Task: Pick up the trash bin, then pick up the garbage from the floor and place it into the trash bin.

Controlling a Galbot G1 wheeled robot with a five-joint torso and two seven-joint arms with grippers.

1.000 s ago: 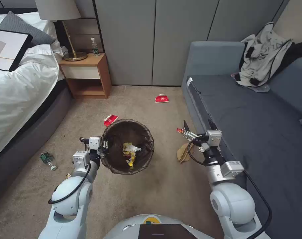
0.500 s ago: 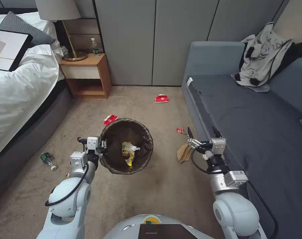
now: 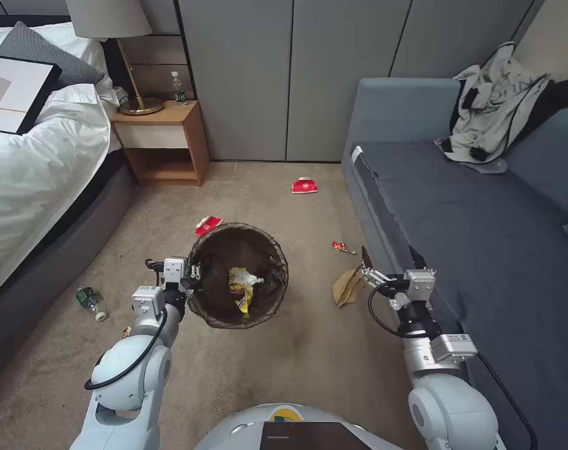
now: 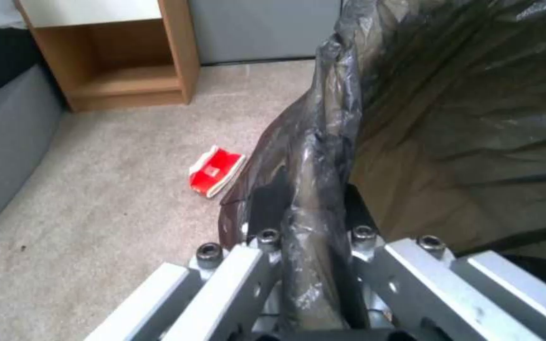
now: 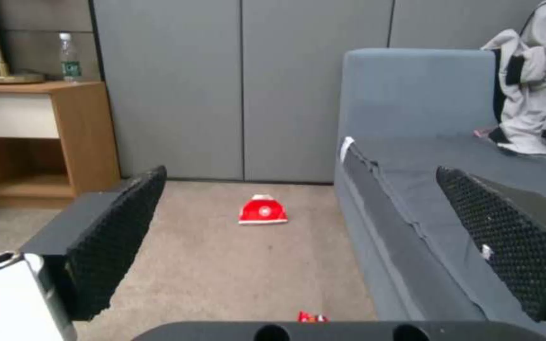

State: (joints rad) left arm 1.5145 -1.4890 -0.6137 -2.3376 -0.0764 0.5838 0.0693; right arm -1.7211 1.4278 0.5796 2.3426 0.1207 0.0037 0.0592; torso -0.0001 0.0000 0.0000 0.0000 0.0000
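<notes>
The left end effector point(image 3: 195, 279) is clamped on the bin's point(image 3: 238, 275) rim, holding it above the carpet with litter inside. The right end effector point(image 3: 388, 262), pads apart and empty, hangs by the sofa point(image 3: 483, 237) edge over the tan bag point(image 3: 346, 287); likely next it descends there. Beyond lie the wrapper point(image 3: 340, 247) and cartons point(image 3: 304, 185) on open floor.

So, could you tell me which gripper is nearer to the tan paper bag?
Right. The right gripper hovers open beside the tan paper bag; the left gripper grips the trash bin rim, farther away.

L gripper point(image 3: 195, 279) fingers clamped shut; R gripper point(image 3: 391, 255) fingers spread wide, arm extended fwd.
</notes>
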